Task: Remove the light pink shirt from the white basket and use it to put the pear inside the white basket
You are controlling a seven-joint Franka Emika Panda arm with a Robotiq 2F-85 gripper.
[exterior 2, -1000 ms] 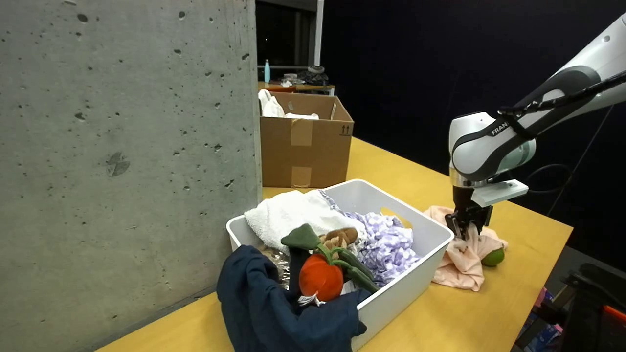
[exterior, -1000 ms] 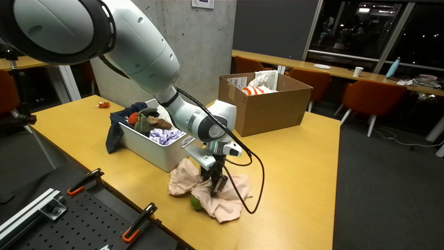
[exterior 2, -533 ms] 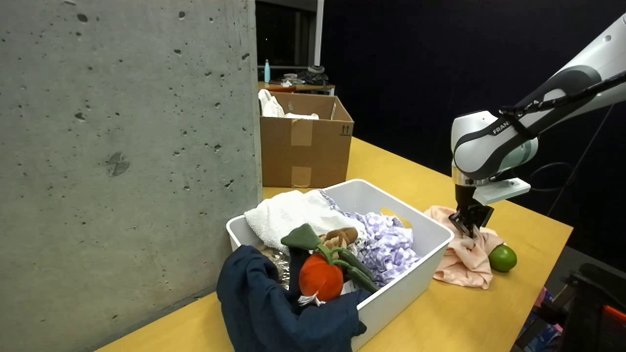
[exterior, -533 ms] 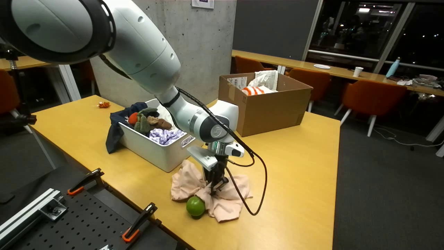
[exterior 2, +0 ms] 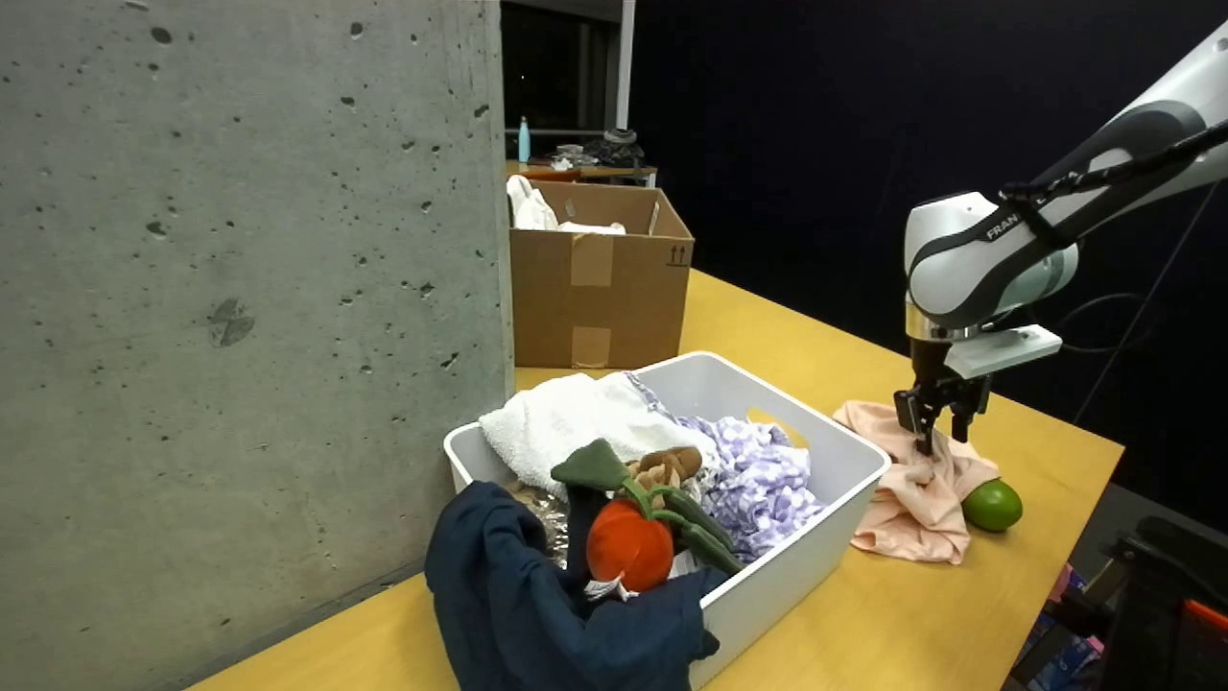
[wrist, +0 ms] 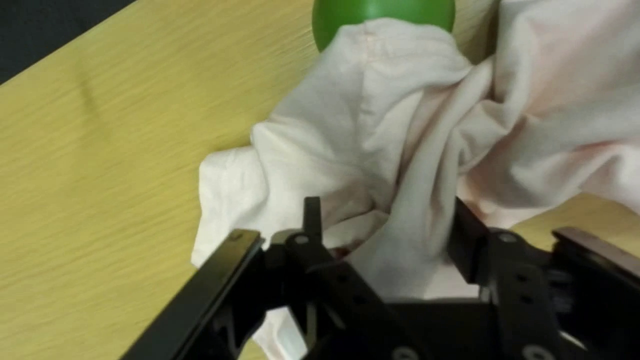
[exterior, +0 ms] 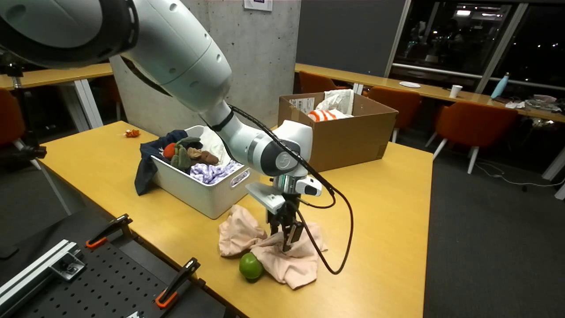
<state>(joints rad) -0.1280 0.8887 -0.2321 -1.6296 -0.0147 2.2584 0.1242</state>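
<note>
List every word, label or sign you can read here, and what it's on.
"FRAN": on the robot arm, in an exterior view; the lettering stops at a dark strap.
Two upward arrows, no words: on the cardboard box.
Too small or blurred to read: the box's white label, the wall sign, the arm's round emblem, the clamp markings.

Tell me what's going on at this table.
A black two-fingered robot gripper stands open, down at a crumpled light pink cloth shirt, not clamped on it. The shirt lies on the yellow wood-grain table, outside the white plastic basket. A round green fruit sits at the shirt's edge, not yet in the basket.
</note>
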